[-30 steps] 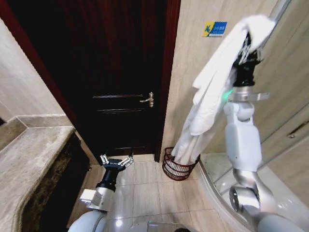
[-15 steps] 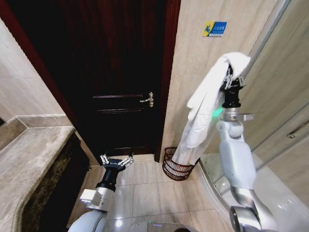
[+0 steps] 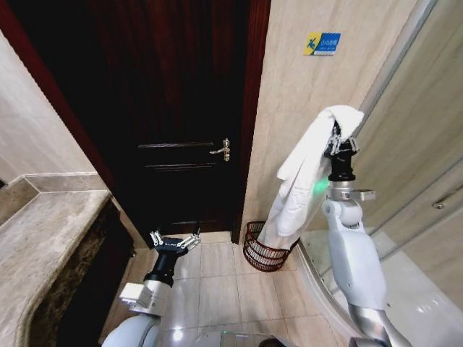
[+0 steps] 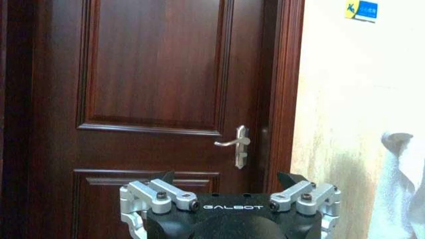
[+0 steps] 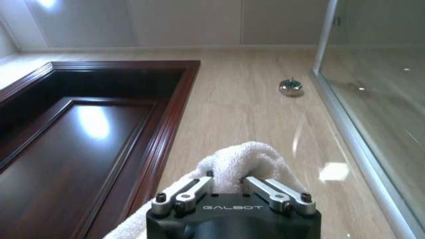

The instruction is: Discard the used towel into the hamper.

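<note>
Hovering low over bare floor tiles before the dark door (image 3: 181, 108), the left gripper (image 3: 174, 241) holds nothing, its fingers spread; its wrist view adds the door handle (image 4: 238, 145). At right, the raised right gripper (image 3: 338, 141) pinches the white towel (image 3: 304, 173), whose tail hangs into the hamper (image 3: 262, 249) by the door frame. The right wrist view shows fingers clamped on the towel's fold beside the glass shower screen (image 5: 371, 99).

A dark wooden door (image 3: 173, 108) with a silver lever handle (image 3: 221, 150) is seen shut, and a small blue sign (image 3: 322, 43) is stuck on the beige tiled wall beside it. A marble counter (image 3: 43, 238) is set at the left, a glass shower panel (image 3: 427, 159) at the right.
</note>
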You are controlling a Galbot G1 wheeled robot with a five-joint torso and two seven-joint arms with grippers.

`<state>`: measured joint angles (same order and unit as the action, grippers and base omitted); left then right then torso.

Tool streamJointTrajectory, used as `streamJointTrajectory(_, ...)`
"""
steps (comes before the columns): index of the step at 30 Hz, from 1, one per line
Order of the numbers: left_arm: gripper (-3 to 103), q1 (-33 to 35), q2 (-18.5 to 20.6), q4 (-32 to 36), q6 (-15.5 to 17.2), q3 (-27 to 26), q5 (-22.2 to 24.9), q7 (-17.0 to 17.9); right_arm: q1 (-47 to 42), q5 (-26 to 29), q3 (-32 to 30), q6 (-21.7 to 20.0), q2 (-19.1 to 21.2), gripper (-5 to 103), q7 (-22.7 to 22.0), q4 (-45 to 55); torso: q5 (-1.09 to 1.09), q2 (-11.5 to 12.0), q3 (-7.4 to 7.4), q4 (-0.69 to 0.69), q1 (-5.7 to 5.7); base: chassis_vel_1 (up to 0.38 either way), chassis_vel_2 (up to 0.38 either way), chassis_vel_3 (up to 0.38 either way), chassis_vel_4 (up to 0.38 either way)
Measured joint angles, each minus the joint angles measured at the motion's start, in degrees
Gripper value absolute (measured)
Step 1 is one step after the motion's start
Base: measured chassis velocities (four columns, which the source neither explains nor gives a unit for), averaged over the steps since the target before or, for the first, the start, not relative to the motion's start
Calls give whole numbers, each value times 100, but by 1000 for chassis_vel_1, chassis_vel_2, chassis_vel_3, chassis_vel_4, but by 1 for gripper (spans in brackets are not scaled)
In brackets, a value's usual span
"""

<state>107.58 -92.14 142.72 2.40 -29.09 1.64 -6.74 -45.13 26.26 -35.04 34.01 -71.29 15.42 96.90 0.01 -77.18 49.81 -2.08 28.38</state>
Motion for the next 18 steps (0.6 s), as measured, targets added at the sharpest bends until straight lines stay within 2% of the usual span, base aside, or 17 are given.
streamJointTrajectory(12,100,0,0,0,0,0,0,0,-176,46,-90,-8,23,8,-17,144,-1,0,-1,0,-4,-20,17,20,-19)
streamJointTrajectory(18,100,0,0,0,0,0,0,0,-247,57,-132,-5,34,8,-13,170,0,-1,-1,1,-4,-100,102,106,-77)
